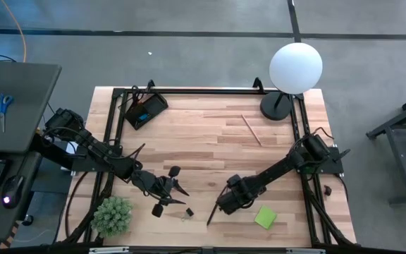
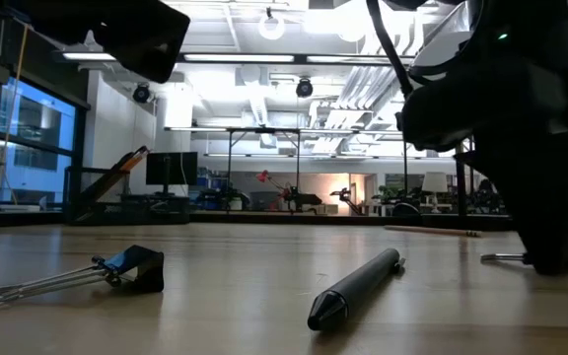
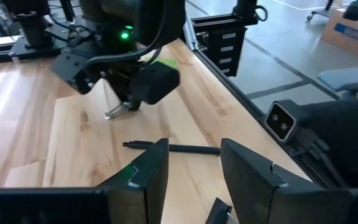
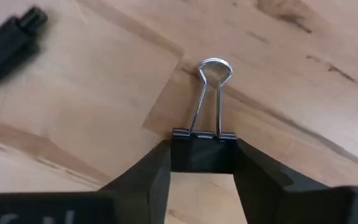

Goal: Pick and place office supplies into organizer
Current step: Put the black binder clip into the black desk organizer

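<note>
My right gripper point(image 1: 223, 203) points down at the table's near middle, closing on a black binder clip point(image 4: 211, 93). A second binder clip point(image 2: 136, 268) and a black pen point(image 2: 358, 286) lie flat on the wood beside it. A green sticky-note pad point(image 1: 265, 216) lies just to its right. My left gripper point(image 3: 194, 168) hovers open to the left of the pen point(image 3: 179, 149), with nothing plainly between its fingers. The black organizer point(image 1: 145, 109) stands at the far left, and a wooden pencil point(image 1: 251, 129) lies at the far right. My right gripper is closing to pinch the clip's black body point(image 4: 180, 152) between its two fingers, one at each short end. The fingers come from above, pointing down. The clip lies on the table, its wire handles point(image 3: 114, 112) stretched flat away from the fingers.
A white globe lamp point(image 1: 294, 67) on a round black base stands at the far right corner. A green spiky plant point(image 1: 111, 215) sits at the near left corner. A black frame point(image 1: 210, 90) runs around the table's edges. Bare wood lies across the middle.
</note>
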Controlling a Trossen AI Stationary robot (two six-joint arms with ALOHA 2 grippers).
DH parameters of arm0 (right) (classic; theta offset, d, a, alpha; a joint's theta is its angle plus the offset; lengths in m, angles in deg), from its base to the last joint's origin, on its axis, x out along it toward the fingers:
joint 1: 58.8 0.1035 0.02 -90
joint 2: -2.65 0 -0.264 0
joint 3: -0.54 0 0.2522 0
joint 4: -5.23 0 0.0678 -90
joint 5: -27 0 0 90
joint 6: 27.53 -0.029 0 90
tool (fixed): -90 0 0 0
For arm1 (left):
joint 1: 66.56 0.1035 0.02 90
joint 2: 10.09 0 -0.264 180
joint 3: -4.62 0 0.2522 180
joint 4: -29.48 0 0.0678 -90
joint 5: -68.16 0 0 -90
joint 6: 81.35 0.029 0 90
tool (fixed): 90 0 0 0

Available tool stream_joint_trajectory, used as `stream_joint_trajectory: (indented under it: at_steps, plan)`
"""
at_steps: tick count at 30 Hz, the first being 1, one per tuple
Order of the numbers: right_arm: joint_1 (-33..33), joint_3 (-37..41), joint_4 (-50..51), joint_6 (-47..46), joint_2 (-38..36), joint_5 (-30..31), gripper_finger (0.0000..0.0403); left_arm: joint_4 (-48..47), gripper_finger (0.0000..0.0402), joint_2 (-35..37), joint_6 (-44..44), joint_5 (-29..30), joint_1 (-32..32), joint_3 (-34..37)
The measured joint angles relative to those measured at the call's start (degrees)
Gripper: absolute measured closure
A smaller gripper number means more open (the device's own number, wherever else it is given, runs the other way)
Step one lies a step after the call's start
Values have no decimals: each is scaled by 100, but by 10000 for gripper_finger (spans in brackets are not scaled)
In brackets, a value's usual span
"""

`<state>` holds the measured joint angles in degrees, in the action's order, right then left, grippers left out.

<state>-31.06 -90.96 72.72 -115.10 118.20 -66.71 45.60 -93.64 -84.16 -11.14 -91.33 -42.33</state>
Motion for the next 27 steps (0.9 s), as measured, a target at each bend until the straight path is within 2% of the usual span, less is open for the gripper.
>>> stream_joint_trajectory:
  at_steps: [3, 7, 17, 23, 27]
  plan:
    - [-2, 0, -4, 164, 0, -120, 276, -49, 268, 0, 0, 162, 0, 0]
    - [0, -105, 157, 461, 16, -203, 269, -162, 268, 2, 174, 254, 2, 0]
    - [-10, -1343, 257, 1705, -133, 281, 267, -281, 268, 2, 1055, 836, 0, 0]
    - [-174, -1959, -275, 2543, -131, 378, 265, -133, 268, 2, 2116, 791, -4, 0]
    - [-327, -2023, -624, 3003, -130, 469, 264, -81, 268, 2, 2958, 791, -3, 0]
